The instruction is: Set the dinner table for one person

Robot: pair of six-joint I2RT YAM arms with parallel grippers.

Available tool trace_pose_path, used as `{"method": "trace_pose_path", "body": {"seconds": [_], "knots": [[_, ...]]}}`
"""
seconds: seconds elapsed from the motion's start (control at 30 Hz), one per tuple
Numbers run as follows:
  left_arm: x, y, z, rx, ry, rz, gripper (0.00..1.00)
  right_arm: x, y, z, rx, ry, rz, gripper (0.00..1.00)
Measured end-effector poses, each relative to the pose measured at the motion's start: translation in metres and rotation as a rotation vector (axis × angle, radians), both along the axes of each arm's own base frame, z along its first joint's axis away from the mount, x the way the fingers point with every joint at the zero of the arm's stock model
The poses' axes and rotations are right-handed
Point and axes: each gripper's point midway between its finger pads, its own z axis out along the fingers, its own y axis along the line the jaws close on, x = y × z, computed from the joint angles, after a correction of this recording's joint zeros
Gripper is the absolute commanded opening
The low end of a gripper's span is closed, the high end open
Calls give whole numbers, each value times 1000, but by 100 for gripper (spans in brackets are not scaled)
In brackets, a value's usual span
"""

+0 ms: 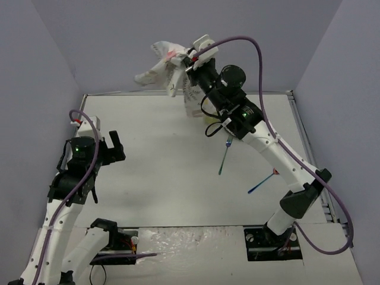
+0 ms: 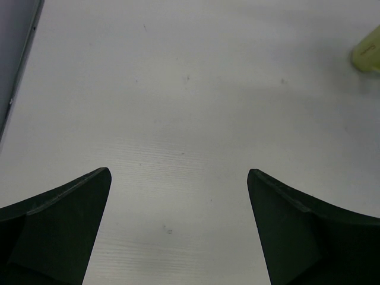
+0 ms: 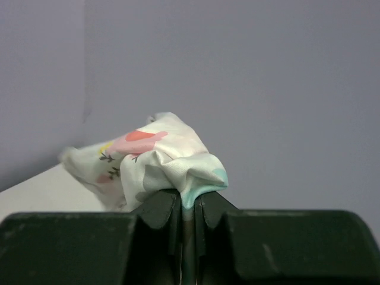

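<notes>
White and matte, the desk (image 1: 160, 184) fills the floor of a box of pale grey-lilac walls, and a thin metal rim runs along its far and right edges. Both arms are bolted at its near edge.

The right arm's fingers (image 1: 189, 61) are raised high over the far edge of the desk, pinched tight on a bunched fold of a printed cloth (image 1: 168, 66). In the right wrist view the two dark fingers (image 3: 160, 208) stand almost together, with only a thin edge of the cloth (image 3: 160, 157) between them. The cloth bulges up above them, white with pink, yellow and pale green shapes. From above, it hangs crumpled below the grip, and its lower part reaches down towards the back of the desk. A strip of the desk (image 3: 41, 193) shows low on the left of that wrist view.

The left arm's fingers (image 1: 114, 142) are over the left side of the desk, spread wide and holding nothing. In the left wrist view both fingers (image 2: 65, 225) frame bare desk (image 2: 190, 89), and a pale yellow thing (image 2: 367, 52), cut off by the frame, lies at the upper right.

Two thin utensils lie on the right half of the desk, apart from each other. One has a green handle (image 1: 223, 160) and one a blue handle (image 1: 260, 183) with a red end. Which kind they are, I cannot tell.
</notes>
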Motion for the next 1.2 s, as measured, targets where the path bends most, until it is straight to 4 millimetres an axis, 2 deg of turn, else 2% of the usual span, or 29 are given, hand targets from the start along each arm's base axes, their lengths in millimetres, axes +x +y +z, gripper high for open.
{"method": "trace_pose_path", "body": {"seconds": [0.07, 0.1, 0.17, 0.2, 0.27, 0.33, 0.4, 0.43, 0.5, 0.53, 0.63, 0.73, 0.8, 0.9, 0.97, 1.07, 1.2], "knots": [[-10, 2, 17, -14, -49, 3, 97, -28, 19, -5, -5, 6, 72, 9], [-15, 3, 23, -21, -66, 6, 97, -36, 26, -17, -17, 25, 92, 12], [-27, 6, 28, -33, -90, 16, 97, -47, 41, -52, -55, 79, 129, 17], [-35, 8, 30, -40, -103, 24, 97, -53, 52, -78, -77, 117, 153, 24], [-49, 12, 28, -54, -113, 42, 97, -69, 71, -150, -164, 235, 201, 40], [-62, 17, 20, -74, -117, 67, 97, -91, 87, -235, -263, 380, 250, 56], [-74, 19, 8, -103, -114, 91, 97, -119, 93, -315, -371, 524, 292, 67], [-79, 20, 1, -118, -111, 102, 97, -134, 93, -352, -426, 591, 313, 68], [-88, 21, -12, -143, -93, 123, 97, -164, 88, -410, -523, 716, 348, 72], [-89, 21, -17, -154, -83, 132, 97, -175, 84, -427, -549, 764, 362, 76], [-91, 21, -27, -178, -55, 151, 97, -200, 73, -452, -586, 862, 385, 84], [-82, 14, -39, -193, -6, 146, 97, -201, 62, -434, -524, 865, 365, 88], [-72, 8, -54, -197, 58, 136, 97, -194, 54, -409, -455, 842, 346, 88], [-57, -2, -82, -198, 166, 124, 97, -166, 37, -369, -321, 808, 286, 89], [-48, -8, -100, -203, 226, 118, 97, -141, 17, -355, -247, 805, 219, 89], [-41, -14, -126, -210, 305, 119, 97, -110, -10, -357, -197, 831, 120, 88], [-37, -18, -148, -233, 355, 140, 97, -85, -28, -382, -190, 913, 44, 87]]}}
